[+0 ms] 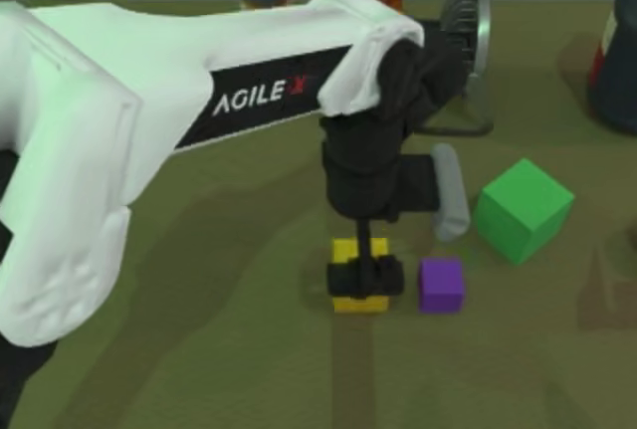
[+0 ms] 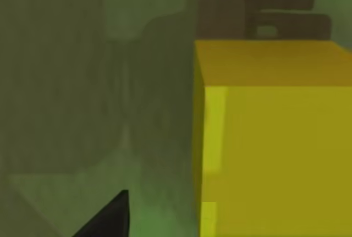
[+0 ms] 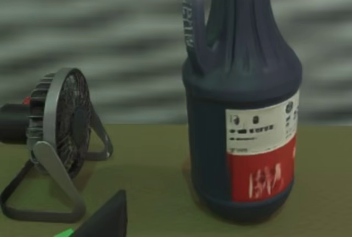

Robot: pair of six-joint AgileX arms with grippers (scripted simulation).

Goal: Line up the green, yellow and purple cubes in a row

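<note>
An olive-green table [image 1: 199,349] with a striped grey wall behind carries the cubes near its middle: the yellow cube [image 1: 359,276] touching-close to the purple cube [image 1: 441,285], the green cube [image 1: 523,209] farther toward the right edge. The left gripper [image 1: 364,277] has its jaws open around the yellow cube. Only the right wrist view shows the dark jug [image 3: 242,99] and small fan [image 3: 60,132] fully; the right gripper's state I cannot tell.
</note>
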